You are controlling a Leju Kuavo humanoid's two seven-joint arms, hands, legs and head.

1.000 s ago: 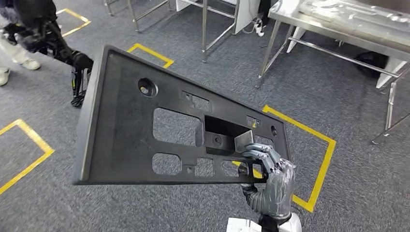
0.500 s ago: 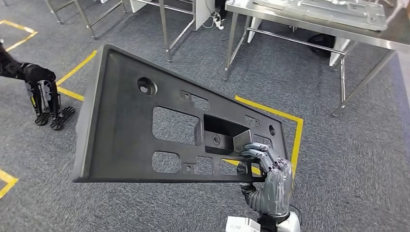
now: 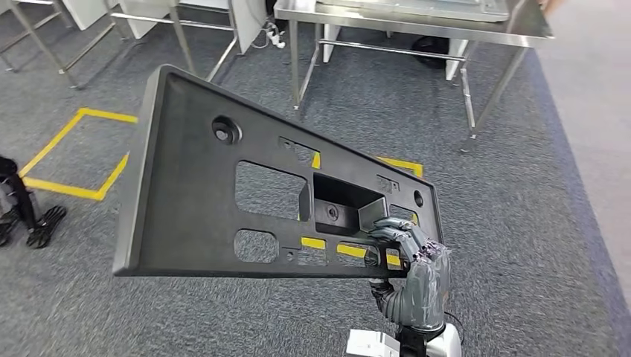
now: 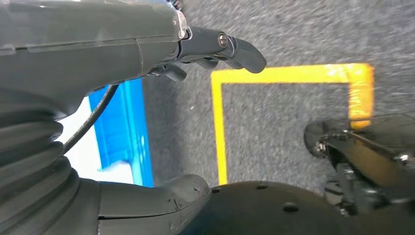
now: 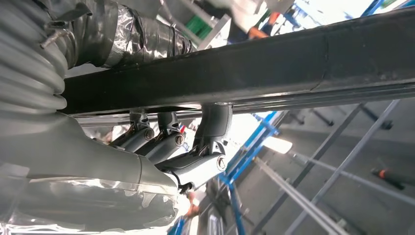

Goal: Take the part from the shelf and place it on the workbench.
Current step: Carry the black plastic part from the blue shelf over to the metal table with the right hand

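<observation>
The robot's right hand (image 3: 411, 262) grips a large black plastic panel (image 3: 201, 201) by its lower corner, its fingers (image 3: 393, 234) hooked over the bottom edge beside a recessed rectangular pocket, and holds it up in the air in front of the body, tilted, with the wide end out to the robot's left. The panel is a flat, wedge-shaped moulding with a raised rim, several rectangular cut-outs and a round hole near its upper left. In the right wrist view the dark fingers (image 5: 169, 139) curl around the panel's edge (image 5: 274, 61), closed firmly on it. Beyond the panel, across grey carpet (image 3: 521, 223) marked with yellow floor tape (image 3: 71, 152), stands a stainless-steel desk (image 3: 402, 26) on thin metal legs, well apart from the held part, with a flat metal sheet lying on its top. The left hand (image 4: 147, 46) hangs low over the carpet, its fingers (image 4: 240, 49) extended and apart with nothing held between them; a yellow taped corner (image 4: 288, 73) lies beneath it. At the left edge of the head view, the black legs and feet of another robot stand on the carpet.
</observation>
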